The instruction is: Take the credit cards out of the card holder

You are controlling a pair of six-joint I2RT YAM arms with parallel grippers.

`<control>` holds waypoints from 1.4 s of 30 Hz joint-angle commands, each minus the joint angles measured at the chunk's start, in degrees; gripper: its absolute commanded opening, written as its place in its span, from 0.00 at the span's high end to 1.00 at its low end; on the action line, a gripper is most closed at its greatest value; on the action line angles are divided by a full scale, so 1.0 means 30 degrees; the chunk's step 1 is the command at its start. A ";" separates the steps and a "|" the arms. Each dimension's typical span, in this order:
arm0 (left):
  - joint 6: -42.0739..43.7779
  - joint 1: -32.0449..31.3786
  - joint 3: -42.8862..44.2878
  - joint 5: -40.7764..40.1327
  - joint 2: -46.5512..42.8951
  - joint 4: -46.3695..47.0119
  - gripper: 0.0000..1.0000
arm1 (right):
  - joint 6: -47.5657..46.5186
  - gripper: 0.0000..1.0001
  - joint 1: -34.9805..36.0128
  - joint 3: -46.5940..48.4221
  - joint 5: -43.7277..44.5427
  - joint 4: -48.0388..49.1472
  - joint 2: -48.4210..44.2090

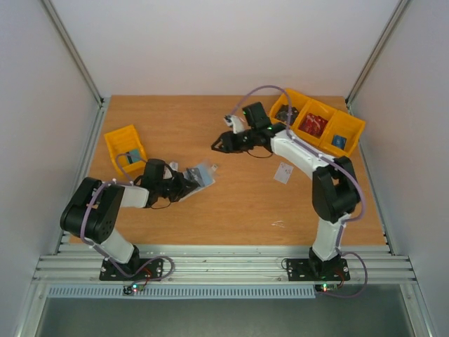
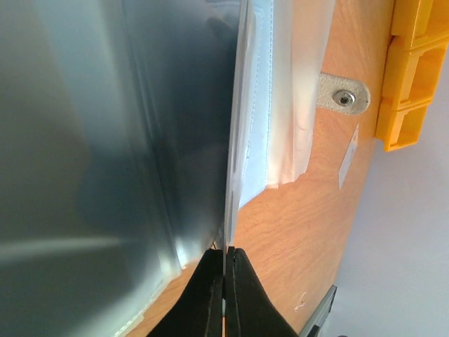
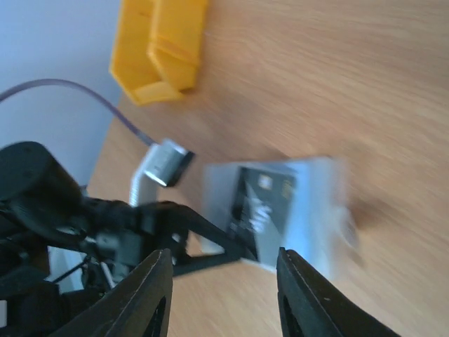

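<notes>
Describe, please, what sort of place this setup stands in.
Most likely a robotics lab test cell: a wooden table boxed in by plain white panels, two robot arms bolted to a metal rail at its edge, and yellow parts bins.

Soft, even, bright light fills the top view, which is mostly sharp, with only faint shadows beneath the 2 arms on the desk (image 1: 238, 203). In the left wrist view the card holder (image 2: 126, 140) sits so close that it blurs into dim grey, with a pale sheen across its lower part; the yellow bin (image 2: 410, 70) behind is crisper. The right wrist view is smeared by motion blur
</notes>
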 commanded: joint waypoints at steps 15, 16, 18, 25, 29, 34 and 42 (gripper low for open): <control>0.2760 0.2072 0.0378 0.0869 0.0627 -0.2845 1.00 | 0.2451 0.71 0.3096 0.9542 0.1706 -0.3448 1.0214; 0.2735 0.2146 0.0356 0.0884 0.0626 -0.2861 1.00 | 0.2353 0.71 0.3001 0.9845 0.2451 -0.4050 1.0374; 0.2759 0.2215 0.0316 0.0994 0.0651 -0.2740 1.00 | 0.1583 0.69 0.2747 0.9790 0.2521 -0.4010 1.0509; 0.1752 0.2641 -0.0449 0.2652 0.0780 0.1012 1.00 | 0.0682 0.64 0.2732 1.0348 -0.1634 -0.4271 1.1942; 0.0944 0.3137 -0.0643 0.3189 0.0515 0.1828 1.00 | 0.0882 0.59 0.2505 1.0851 -0.2133 -0.4138 1.2355; -0.0144 0.3286 -0.0260 0.4673 -0.0056 0.3541 1.00 | 0.0825 0.56 0.2518 1.1878 -0.3653 -0.4489 1.2762; -0.1897 0.3224 -0.0302 0.5662 -0.1185 0.6056 1.00 | 0.3118 0.54 0.1181 0.8770 -0.6280 -0.1721 0.9380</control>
